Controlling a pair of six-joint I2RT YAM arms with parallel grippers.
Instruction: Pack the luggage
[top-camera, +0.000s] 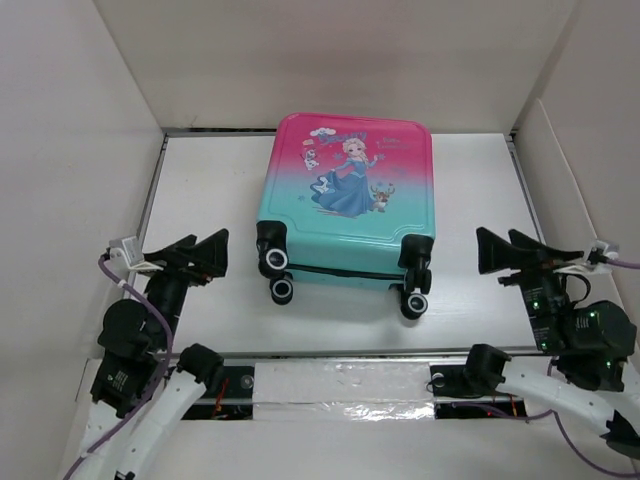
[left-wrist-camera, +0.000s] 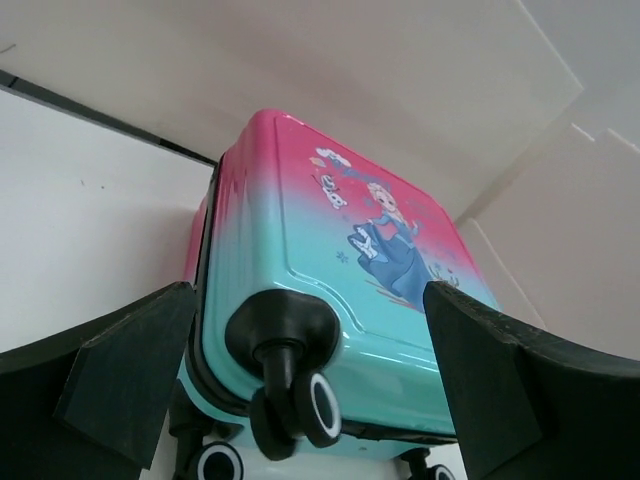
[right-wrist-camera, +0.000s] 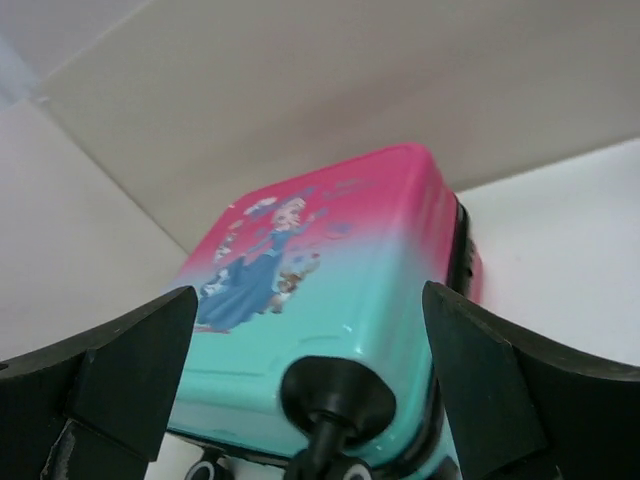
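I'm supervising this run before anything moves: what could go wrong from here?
The luggage lies closed and flat, so a push may slide it across the table rather than open it. Its wheels point toward the open left gripper and right gripper, and could snag a finger.

Left arm (top-camera: 130, 338) and right arm (top-camera: 590, 338) show white links, black joints, wedge-shaped black jaws, purple cables (top-camera: 104, 268)
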